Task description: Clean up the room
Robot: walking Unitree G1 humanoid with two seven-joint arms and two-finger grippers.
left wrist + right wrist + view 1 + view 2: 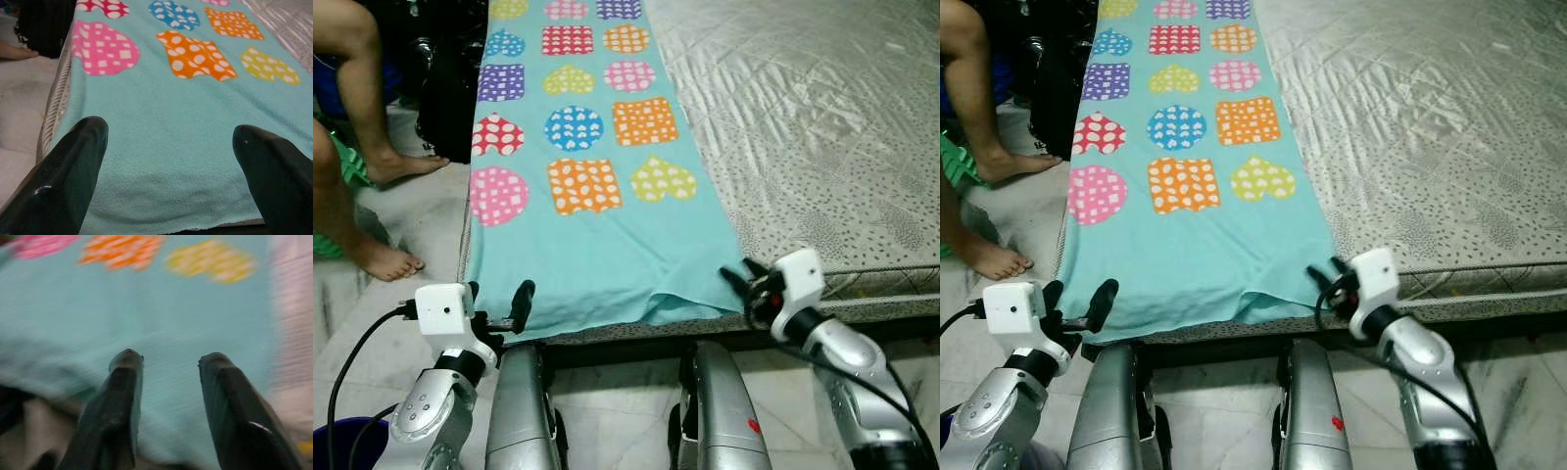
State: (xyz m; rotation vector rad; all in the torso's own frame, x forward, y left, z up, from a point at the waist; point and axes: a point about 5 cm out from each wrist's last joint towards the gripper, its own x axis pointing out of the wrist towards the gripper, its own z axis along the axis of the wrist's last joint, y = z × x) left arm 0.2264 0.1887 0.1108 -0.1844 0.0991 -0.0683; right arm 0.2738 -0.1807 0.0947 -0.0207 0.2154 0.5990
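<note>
Silver robot legs stand at the foot edge of a bed [822,147], where a turquoise blanket [597,255] printed with dotted hearts, squares and circles lies spread flat in a long strip along the bed's left side, its near hem reaching the foot edge and folding slightly over itself near the middle. Both arms are raised to that hem, one toward each near corner of the blanket, a stance that appears suited to taking the cloth by two corners at once. At the left near corner the left gripper [499,304] hovers over the hem with its fingers [73,166] spread wide apart and nothing between them; its wrist view looks straight down the blanket with the hem lying nearer than the fingertips. At the right near corner the right gripper [744,279] sits close over the cloth's edge, its fingers [124,382] parted with turquoise fabric showing in the gap, though the blurred wrist view does not settle whether they touch it. Grey quilted mattress lies bare to the blanket's right. Beside the bed's left edge a person's bare legs and feet [382,259] rest on the pale floor [411,225], next to a dark bag [445,93].
</note>
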